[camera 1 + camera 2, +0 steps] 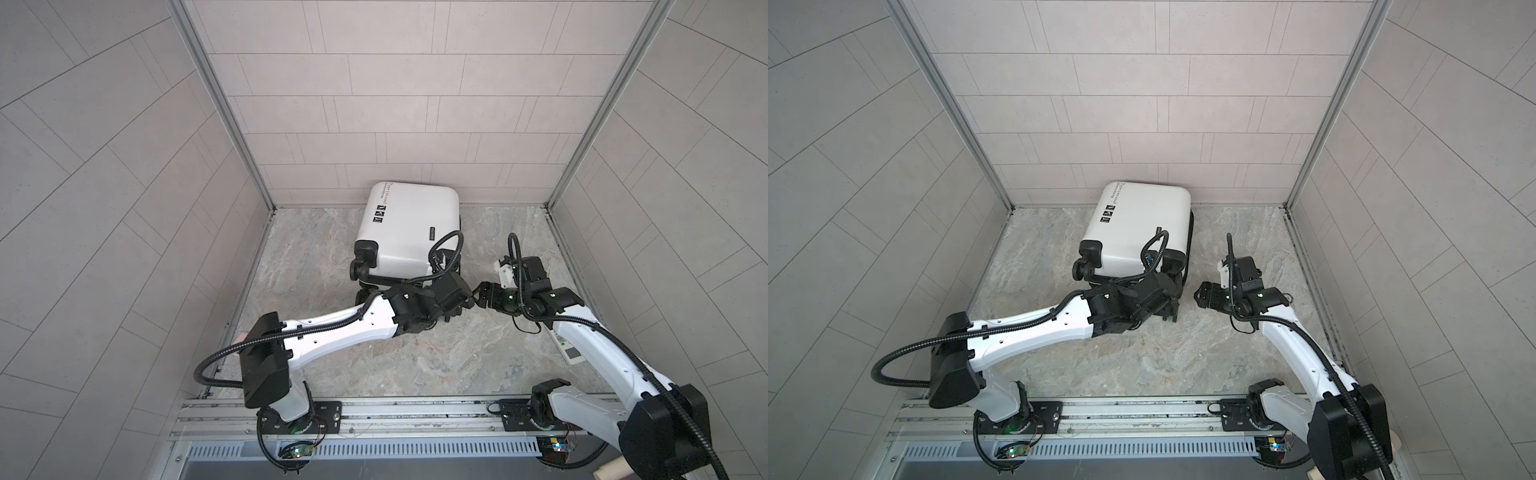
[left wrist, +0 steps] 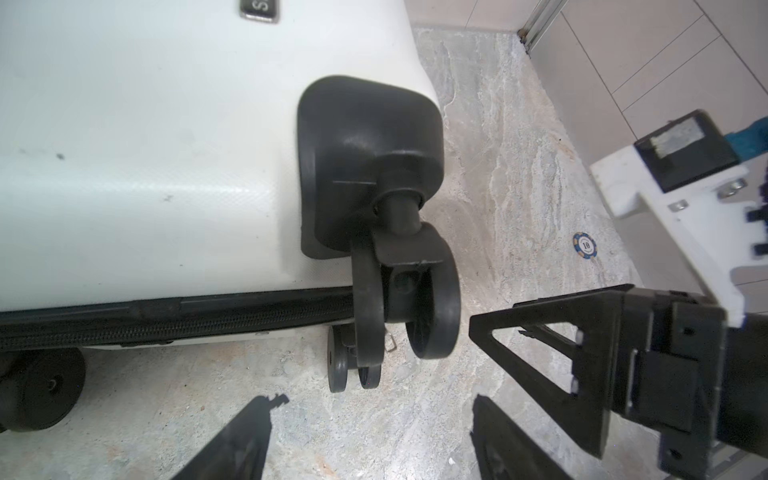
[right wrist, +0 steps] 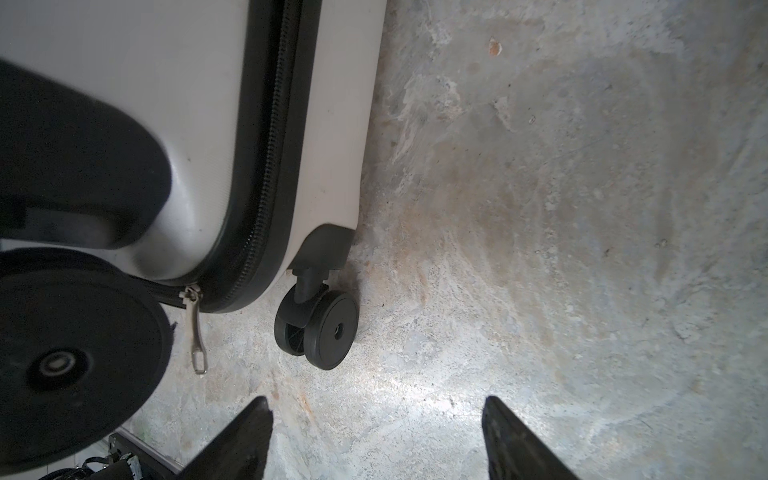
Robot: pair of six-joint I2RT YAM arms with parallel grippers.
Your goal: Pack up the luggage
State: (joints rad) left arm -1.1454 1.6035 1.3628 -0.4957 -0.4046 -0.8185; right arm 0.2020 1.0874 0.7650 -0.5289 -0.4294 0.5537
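1 small white hard-shell suitcase (image 1: 409, 224), closed, is laid flat. Left gripper (image 2: 378, 401) and right gripper (image 3: 376, 401) are spread wide near its black wheels (image 3: 318, 332); nothing is gripped.

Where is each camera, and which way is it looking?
Top views: high above the arm bases, looking down at the luggage; left arm and right arm show.
Left wrist: on the left arm, facing a wheel; left fingers show open, right fingers too.
Right wrist: on the right arm, facing the luggage's wheeled corner; right fingers show open.
Shared: both wrist views see the black zipper band.
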